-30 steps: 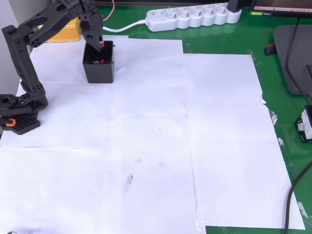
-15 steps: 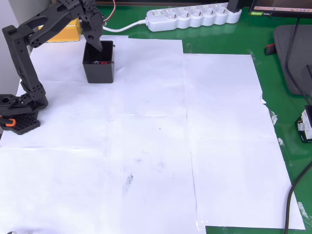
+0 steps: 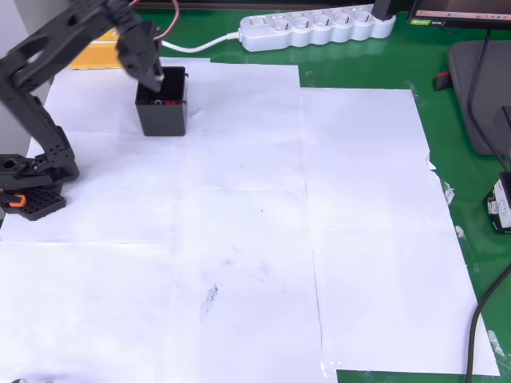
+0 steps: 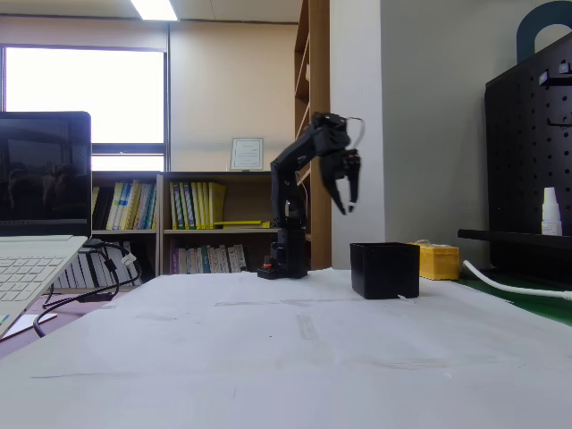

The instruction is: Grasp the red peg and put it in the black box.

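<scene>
- Red peg (image 3: 169, 101) lying inside the black box (image 3: 162, 118), on its floor toward the right-hand wall in the overhead view; seemingly a second small red piece just beside it, though too small to tell for sure.
- Black box (image 4: 384, 270) standing upright on the white paper (image 3: 239, 239), open top up, near the table's far left corner in the overhead view.
- Gripper (image 4: 341, 195) raised well above the box and a little to its left in the fixed view, pointing downward, touching neither box nor peg.
- Fingers parted, with bright wall visible between them in the fixed view; nothing held.
- In the overhead view, gripper (image 3: 152, 78) overlapping the box's top-left rim.
- Yellow block (image 4: 438, 261) just behind the box on the right in the fixed view, partly hidden by the arm from overhead.
- White power strip (image 3: 315, 28) on the green mat (image 3: 479, 199), beyond the paper's far edge.
- Open laptop (image 4: 36, 232) at the left edge of the fixed view.
</scene>
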